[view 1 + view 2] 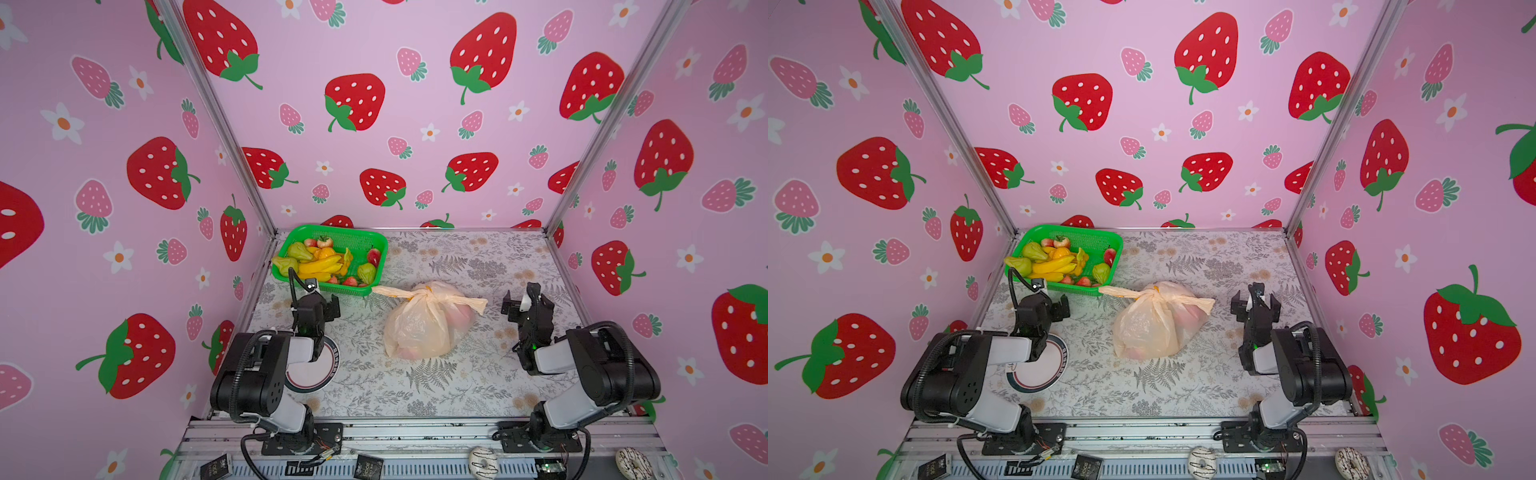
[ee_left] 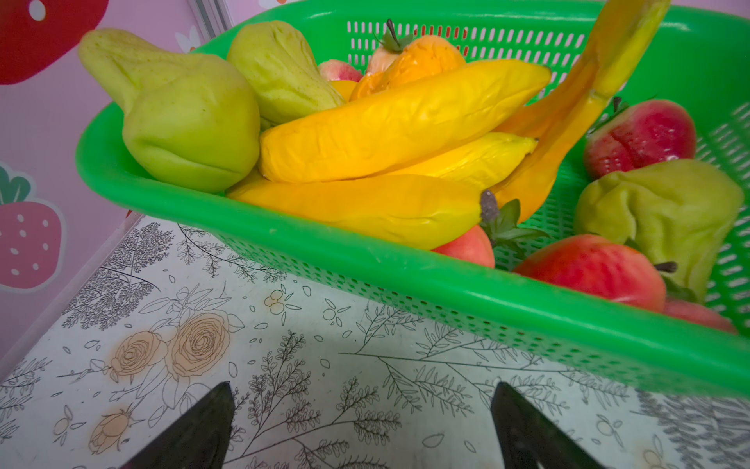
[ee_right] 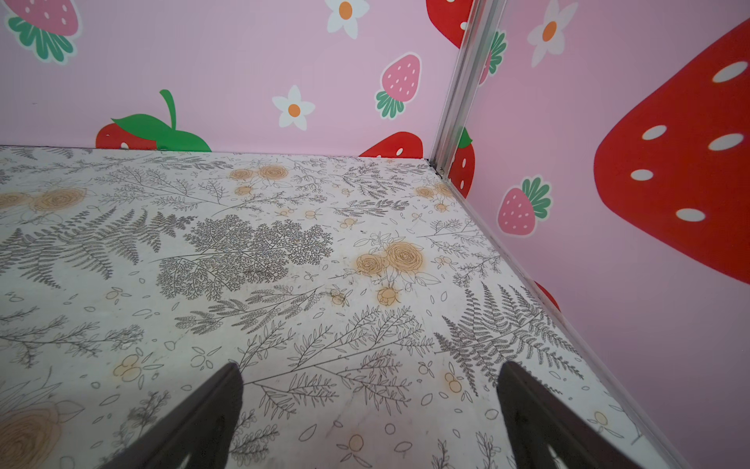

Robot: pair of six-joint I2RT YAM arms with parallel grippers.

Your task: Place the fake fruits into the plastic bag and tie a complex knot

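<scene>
Left gripper (image 2: 362, 385) and right gripper (image 3: 371, 365) both gape wide and empty, apparently touching nothing, the plastic bag (image 1: 415, 332) lying between them.

Peach-orange, translucent plastic bag (image 1: 415, 328) at frame centre, tinted pink from within, perhaps by fruit. Bright green mesh basket (image 1: 353, 241) above it to the left, holding yellow bananas (image 2: 385, 134), pale green pears (image 2: 182, 122) and red-pink apples (image 2: 637, 134). White tablecloth (image 3: 284, 325) with grey ferns and tan roses. Pink walls (image 1: 374, 37) printed with red strawberries.
</scene>
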